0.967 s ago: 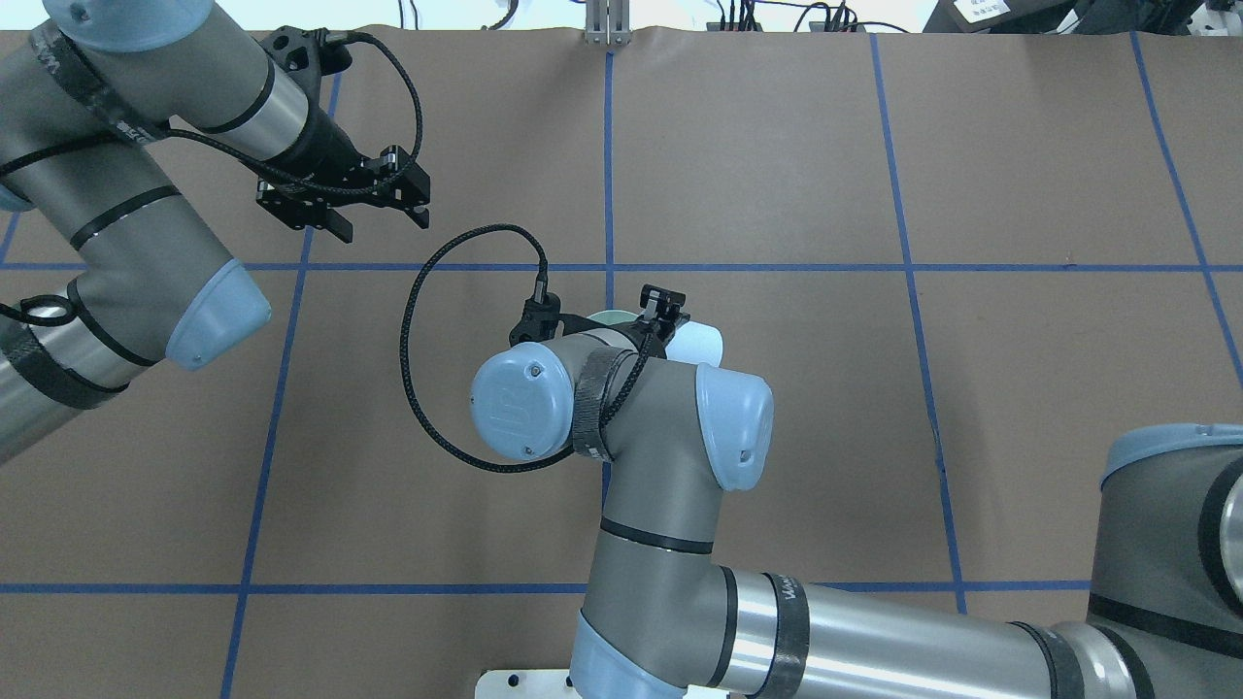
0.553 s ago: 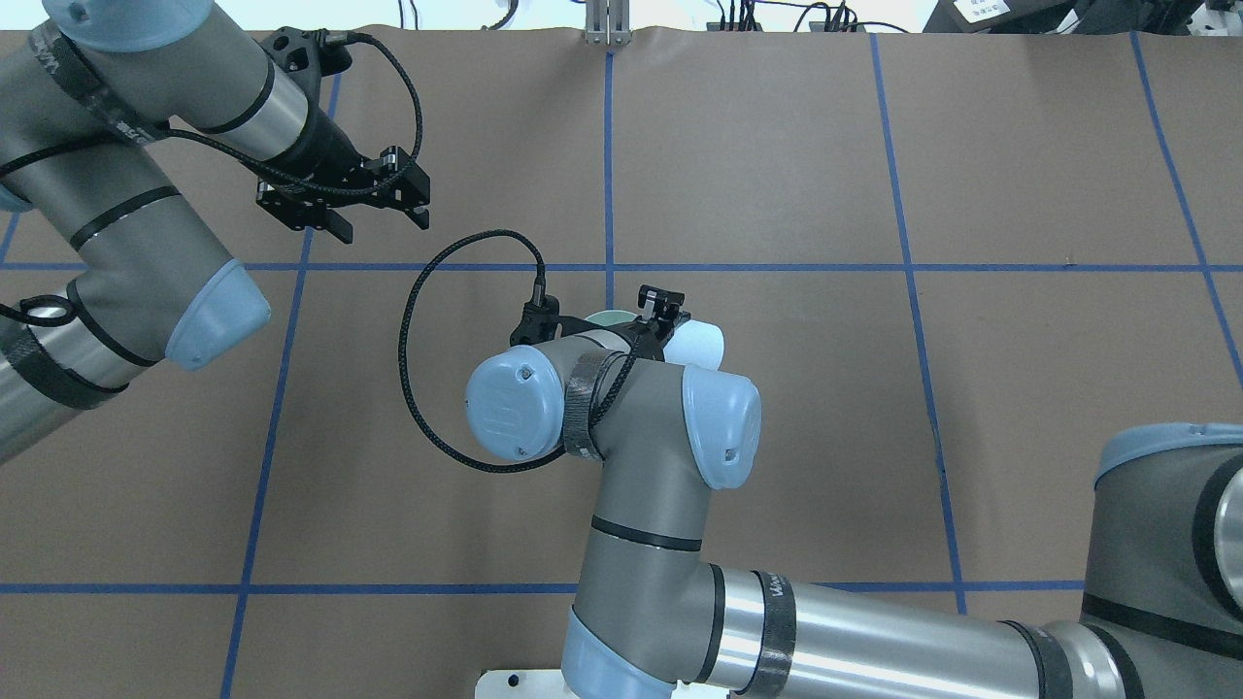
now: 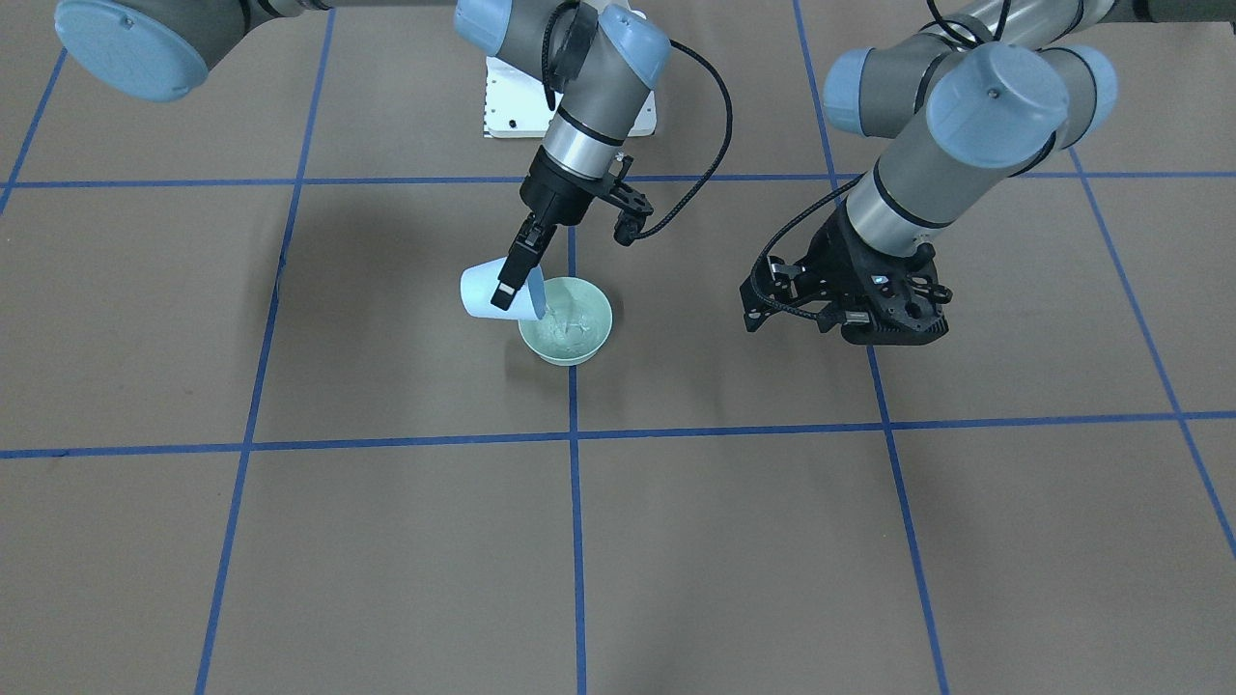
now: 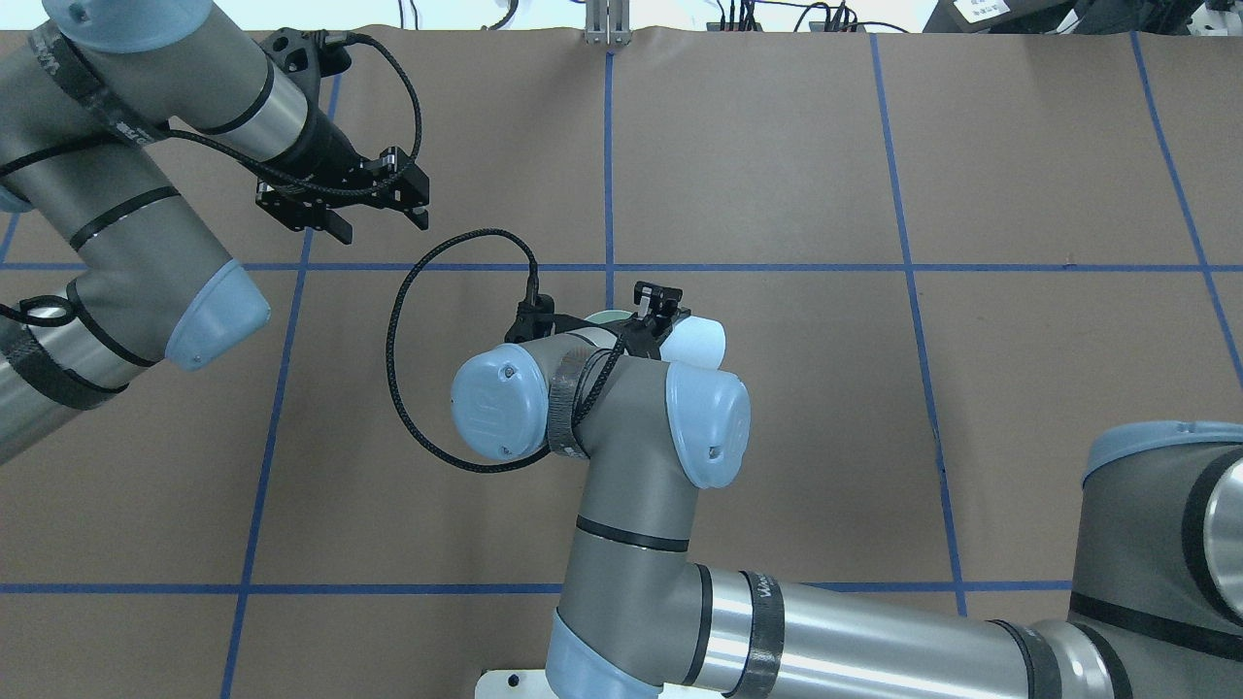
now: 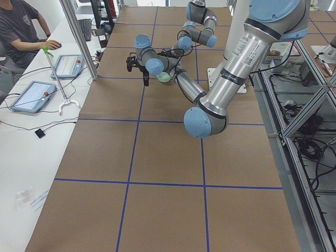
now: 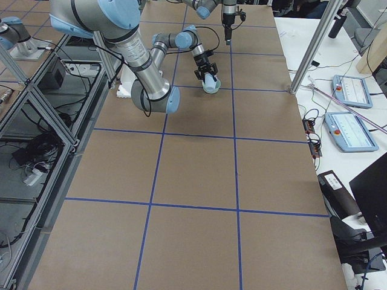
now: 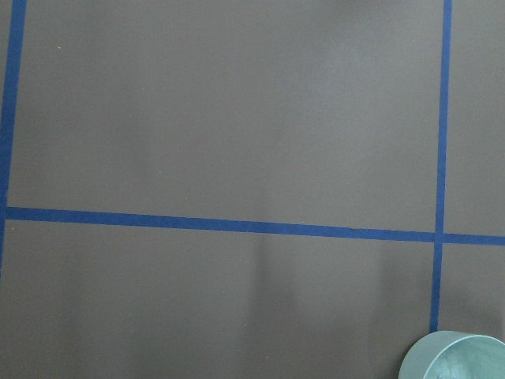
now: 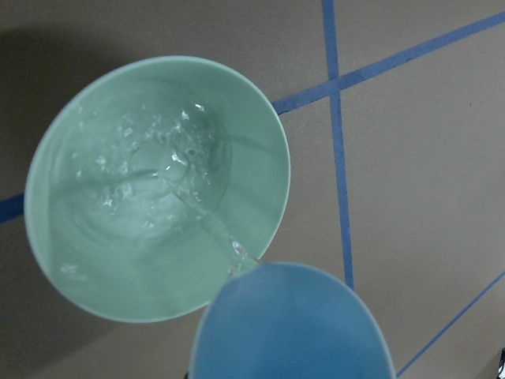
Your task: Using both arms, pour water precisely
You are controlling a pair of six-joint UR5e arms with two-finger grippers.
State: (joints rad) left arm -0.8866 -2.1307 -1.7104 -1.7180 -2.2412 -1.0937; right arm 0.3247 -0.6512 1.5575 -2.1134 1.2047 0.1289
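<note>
Front-facing view: the right arm (image 3: 587,116) reaches down at mid-desk (image 3: 869,541). The right fingers (image 3: 506,282) are clamped on a pale blue cup (image 3: 480,290), which is tipped on its side with its lip over a green bowl (image 3: 570,355). The left arm (image 3: 908,193) hangs well apart and carries nothing.

Overhead view: the left fingers (image 4: 336,224) are spread wide and empty above bare desk. The right wrist hides most of cup and bowl; only slivers show.

Side views: cup and bowl sit together, too small to add detail.

Left wrist view: the bowl's rim just enters the lower right corner. The rest is desk and blue tape (image 7: 237,224).

Right wrist view: a thin stream of water (image 8: 205,219) runs from the cup's lip into the bowl. A shallow, bubbled pool lies at the bottom, well below the rim.

Judgement: the pour is under way and the bowl is partly filled. How much remains in the cup cannot be told. Left to do, likely: stop the flow, right the cup and set it down. The left arm's share is not apparent.
</note>
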